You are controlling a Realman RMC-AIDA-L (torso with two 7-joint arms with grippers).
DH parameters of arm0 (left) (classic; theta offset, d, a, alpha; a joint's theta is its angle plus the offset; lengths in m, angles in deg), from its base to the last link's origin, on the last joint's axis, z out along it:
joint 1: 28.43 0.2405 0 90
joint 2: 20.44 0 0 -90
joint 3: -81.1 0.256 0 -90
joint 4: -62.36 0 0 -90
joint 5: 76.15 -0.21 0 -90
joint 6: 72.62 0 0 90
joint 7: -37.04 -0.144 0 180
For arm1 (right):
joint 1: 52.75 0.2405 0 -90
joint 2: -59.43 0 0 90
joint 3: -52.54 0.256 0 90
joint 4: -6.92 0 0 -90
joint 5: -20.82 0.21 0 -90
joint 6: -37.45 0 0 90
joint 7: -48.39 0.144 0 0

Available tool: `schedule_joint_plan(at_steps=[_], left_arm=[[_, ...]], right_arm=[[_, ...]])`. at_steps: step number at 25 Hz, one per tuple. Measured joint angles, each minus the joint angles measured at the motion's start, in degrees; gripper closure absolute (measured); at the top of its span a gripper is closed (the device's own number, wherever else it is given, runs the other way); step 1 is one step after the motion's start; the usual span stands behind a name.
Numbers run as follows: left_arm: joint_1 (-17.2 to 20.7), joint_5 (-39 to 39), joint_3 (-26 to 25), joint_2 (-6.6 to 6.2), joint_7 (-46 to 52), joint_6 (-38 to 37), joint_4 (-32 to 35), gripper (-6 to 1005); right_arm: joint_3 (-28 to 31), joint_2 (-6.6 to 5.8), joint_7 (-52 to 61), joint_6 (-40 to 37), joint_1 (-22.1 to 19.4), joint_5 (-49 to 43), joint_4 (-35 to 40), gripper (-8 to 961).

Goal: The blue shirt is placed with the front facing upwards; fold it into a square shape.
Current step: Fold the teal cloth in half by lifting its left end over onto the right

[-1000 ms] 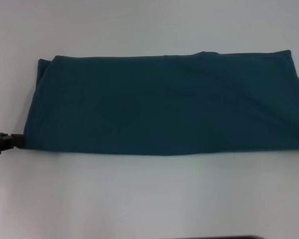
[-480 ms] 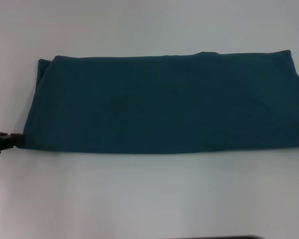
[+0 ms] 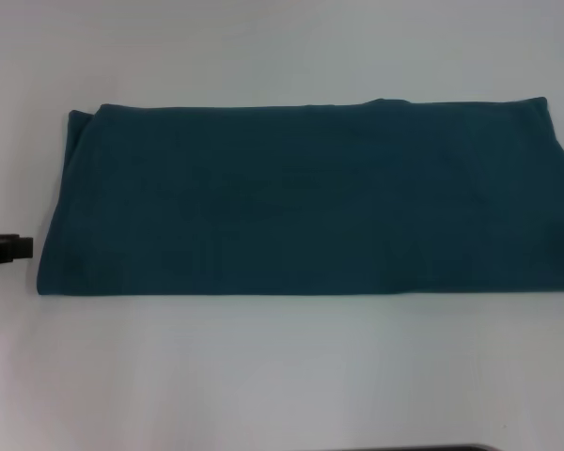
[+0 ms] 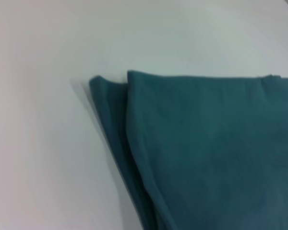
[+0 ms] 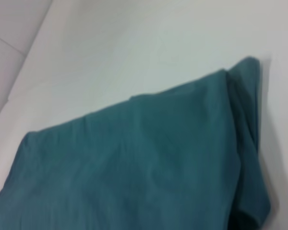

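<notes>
The blue shirt (image 3: pixel 310 197) lies flat on the white table as a long, wide rectangle folded over on itself, with no lettering showing. Its layered left end appears in the left wrist view (image 4: pixel 201 153), and its other end in the right wrist view (image 5: pixel 144 163). My left gripper (image 3: pixel 9 249) pokes in at the far left edge, just left of the shirt's near left corner and apart from the cloth; it is open and holds nothing. My right gripper is out of view.
The white table (image 3: pixel 282 376) stretches bare in front of and behind the shirt. The shirt's right end runs to the right edge of the head view. A dark strip (image 3: pixel 423 448) shows at the bottom edge.
The left gripper has let go of the shirt's near left corner and drawn back to the left. The shirt's near edge has dropped flat and lies closer to me.
</notes>
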Motion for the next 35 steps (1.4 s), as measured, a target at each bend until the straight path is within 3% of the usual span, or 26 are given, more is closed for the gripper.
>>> schedule_joint_plan(at_steps=[10,19,23,26,29,35], left_arm=[[-3.11,0.60,-2.44,0.25,0.50,1.64,0.28,589],[-2.46,0.22,-2.49,-0.03,3.89,-2.20,0.32,293],[-2.02,0.20,-2.57,-0.06,4.92,-2.50,0.49,284],[-1.92,0.22,-2.59,0.10,5.28,-2.36,1.31,278],[-1.98,0.11,-2.51,-0.08,6.02,-2.05,2.46,273],[-2.27,-2.22,-2.04,-1.71,11.20,-2.31,3.42,269]], right_arm=[[3.31,0.82,-0.59,-1.05,3.42,4.17,2.11,513],[3.00,3.40,-8.10,1.64,7.91,8.41,1.44,248],[2.85,4.26,-10.51,3.55,9.24,8.43,1.34,166],[2.63,5.16,-11.16,6.57,10.09,8.28,1.21,21],[2.54,5.85,-10.75,9.20,10.95,8.23,1.13,20],[2.52,5.68,-9.41,9.45,12.61,8.28,1.10,19]])
